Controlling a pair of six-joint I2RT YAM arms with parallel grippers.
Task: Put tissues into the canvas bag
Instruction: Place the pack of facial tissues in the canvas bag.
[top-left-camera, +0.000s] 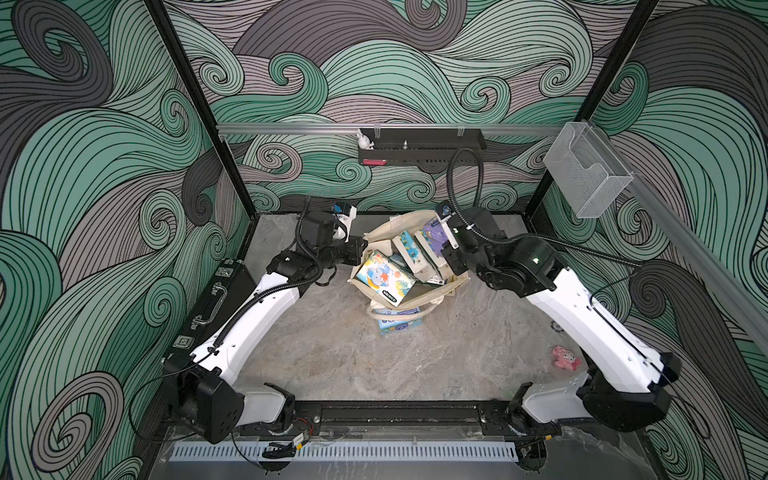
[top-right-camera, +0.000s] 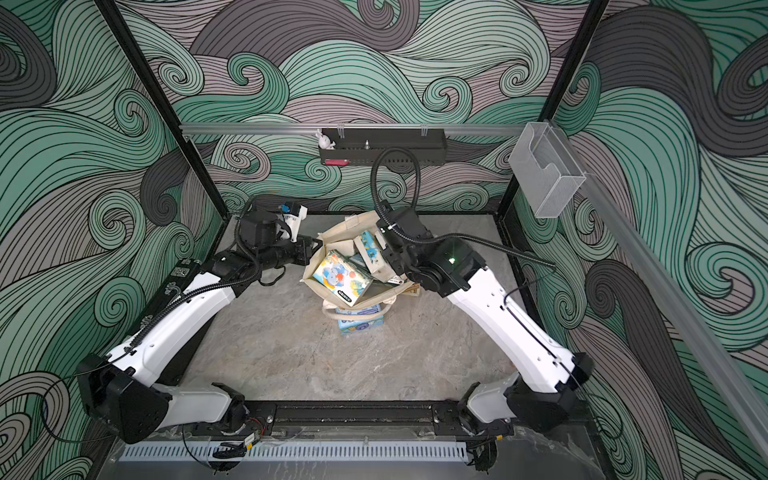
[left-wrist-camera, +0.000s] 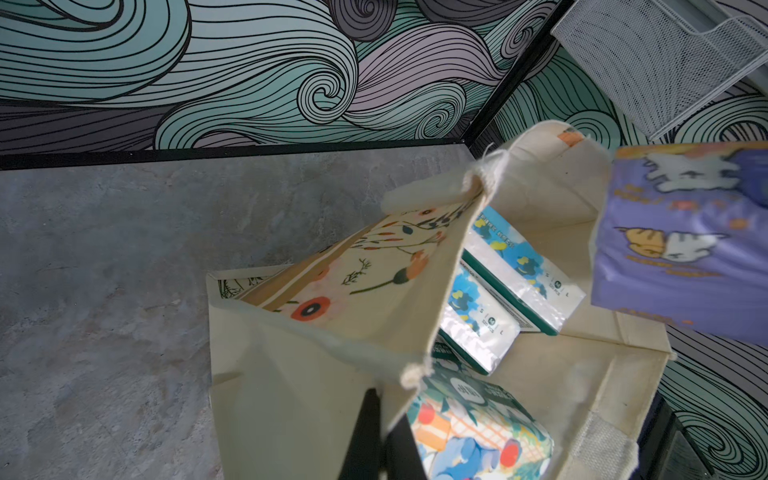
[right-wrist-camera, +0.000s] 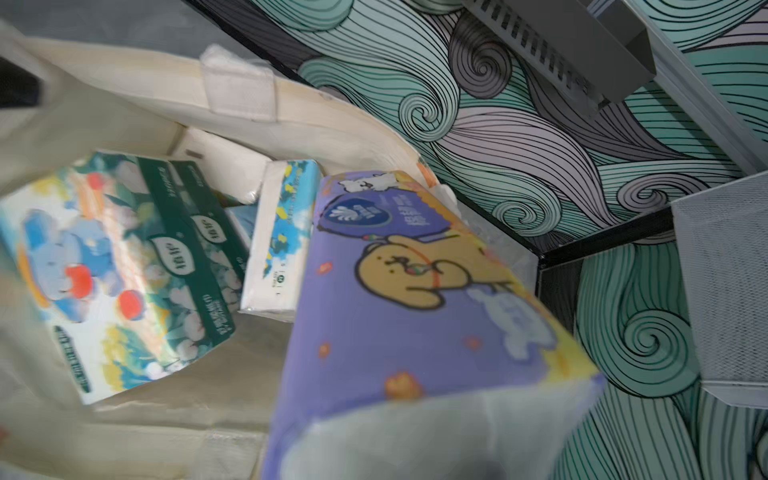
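Purple pack (right-wrist-camera: 415, 311): clamped in the right pincer (top-left-camera: 442, 237), tilted end-down over the far right part of the bag's mouth. Whether its lower end has passed the rim I cannot tell.
Bag (top-left-camera: 432, 291): cream canvas, upright on the worktop (top-left-camera: 332, 353), mouth open. It sits right under the right pincer, with one rim caught in the left pincer (left-wrist-camera: 384, 411).
Packs inside: the elephant pack (top-left-camera: 384, 278) leans on top, nearest the left pincer. The blue-flowered packs (top-left-camera: 409, 249) stand on edge just beside the purple pack.
Pack outside: a light blue pack (top-left-camera: 399, 324) lies on the worktop against the bag's near side, well apart from both pincers.
Left pincer: shut flat on the bag's rim, holding that wall out so the mouth stays wide.
Step in hand: probably lowering the purple pack into the gap beside the blue-flowered packs.
How to do it well: bring the pack down along the bag's far wall, end first. Let go only once most of it is below the rim. Do not push on the blue-flowered packs, or the soft bag may tip.
Right arm: reaches in from the right side, elbow raised, wrist bent down over the bag.
Left arm: stretched low and forward, wrist about level, pincer aimed sideways at the rim.
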